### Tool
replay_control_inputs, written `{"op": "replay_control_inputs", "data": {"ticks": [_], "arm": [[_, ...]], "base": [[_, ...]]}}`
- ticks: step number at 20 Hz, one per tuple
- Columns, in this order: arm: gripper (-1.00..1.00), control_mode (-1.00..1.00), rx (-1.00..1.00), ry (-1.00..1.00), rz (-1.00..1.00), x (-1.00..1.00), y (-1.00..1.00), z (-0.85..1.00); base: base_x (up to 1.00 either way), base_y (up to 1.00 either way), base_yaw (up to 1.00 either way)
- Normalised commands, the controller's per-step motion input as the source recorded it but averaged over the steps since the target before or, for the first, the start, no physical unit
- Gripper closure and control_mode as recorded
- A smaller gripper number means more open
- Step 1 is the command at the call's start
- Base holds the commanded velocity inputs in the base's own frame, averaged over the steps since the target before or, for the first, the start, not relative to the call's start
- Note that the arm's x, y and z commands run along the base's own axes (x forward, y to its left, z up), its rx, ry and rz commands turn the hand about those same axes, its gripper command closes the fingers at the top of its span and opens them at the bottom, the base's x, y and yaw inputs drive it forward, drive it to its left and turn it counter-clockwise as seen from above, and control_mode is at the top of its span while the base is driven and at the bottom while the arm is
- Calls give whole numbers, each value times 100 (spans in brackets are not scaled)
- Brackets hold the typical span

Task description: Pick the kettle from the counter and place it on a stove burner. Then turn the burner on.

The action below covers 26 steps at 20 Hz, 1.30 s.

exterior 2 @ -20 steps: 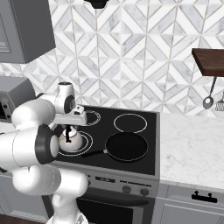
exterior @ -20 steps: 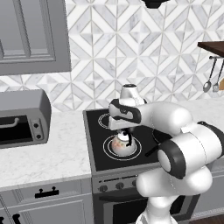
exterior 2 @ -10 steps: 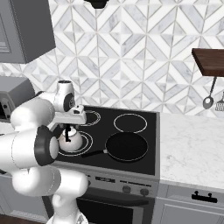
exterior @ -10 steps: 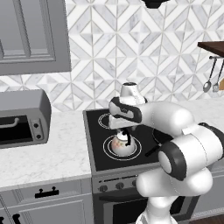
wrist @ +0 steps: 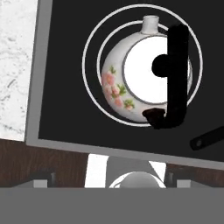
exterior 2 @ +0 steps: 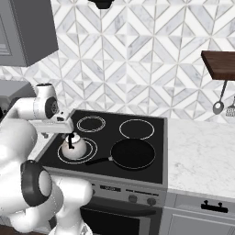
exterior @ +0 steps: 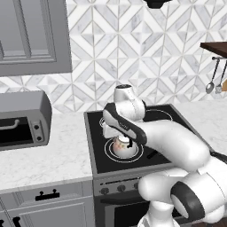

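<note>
Since a second ago the gripper [exterior 2: 69, 136] has been moving in to grasp the kettle's handle; jaws now stand wide apart, holding nothing. Kettle [wrist: 144, 78] sits upright inside the stove burner [wrist: 89, 48] rings, front-left of the cooktop. Risk: the approaching fingers snag the arched handle [wrist: 174, 74] and tip it. Frying pan [exterior 2: 132, 153] lies just beside; the counter [exterior: 53, 153] to the left offers room.

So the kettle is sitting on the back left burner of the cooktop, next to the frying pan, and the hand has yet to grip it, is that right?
Not quite. The kettle sits on the front left burner, the wide double-ring one nearest the knobs, not the back left one. The right base view shows it, with the frying pan beside it on the cooktop. The hand is open above it, and has yet to grip it.
</note>
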Motion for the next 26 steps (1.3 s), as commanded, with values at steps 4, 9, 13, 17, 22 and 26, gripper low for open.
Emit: {"op": "replay_control_inputs", "data": {"ticks": [4, 9, 13, 17, 22, 26], "arm": [[-100, -100, 0, -10, 3, -63, 28, 0], [-100, -100, 0, -15, 0, -50, 20, -11], [-100, -100, 0, -20, 0, -40, 20, -19], [-100, -100, -1, -21, 0, -19, 25, -11], [-100, -100, -3, -27, 0, -4, 30, -17], [-100, -100, -4, -25, -2, 0, 29, -52]], "base": [[0, 0, 0], [0, 0, 0], [0, 0, 0], [0, 0, 0], [0, 0, 0], [0, 0, 0]]}}
